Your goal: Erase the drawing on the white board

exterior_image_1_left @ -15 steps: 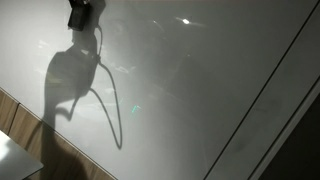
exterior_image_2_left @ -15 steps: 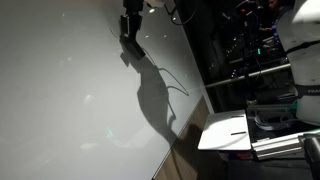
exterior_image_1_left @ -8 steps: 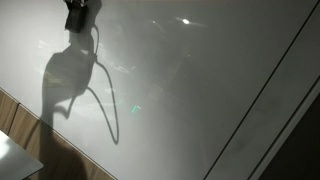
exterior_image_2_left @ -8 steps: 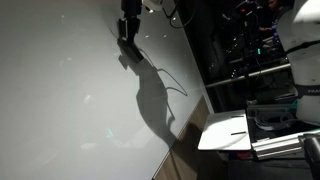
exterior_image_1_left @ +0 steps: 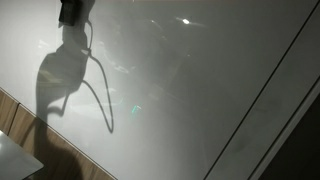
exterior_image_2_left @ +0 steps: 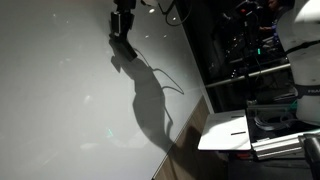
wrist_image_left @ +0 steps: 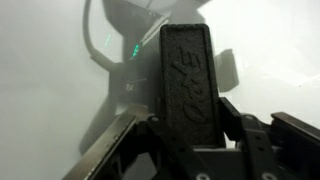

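The white board (exterior_image_1_left: 200, 90) is a big glossy grey-white panel that fills both exterior views (exterior_image_2_left: 60, 90) and the background of the wrist view (wrist_image_left: 275, 40). My gripper (exterior_image_1_left: 72, 12) is over the board near the top of the second exterior view (exterior_image_2_left: 122, 22). It casts a long dark shadow with a cable loop on the board. In the wrist view my gripper (wrist_image_left: 187, 125) is shut on a black embossed eraser block (wrist_image_left: 187, 70) that points at the board. I cannot make out any drawing marks.
A thin dark diagonal line (exterior_image_1_left: 262, 95) crosses the board. A brown wooden strip (exterior_image_1_left: 15, 115) borders it at one lower corner. Beside the board stand a white sheet on a stand (exterior_image_2_left: 225, 132) and dark equipment racks (exterior_image_2_left: 260, 50).
My gripper with the eraser has slid along the board toward the left in the second exterior view. Its shadow has shifted with it.
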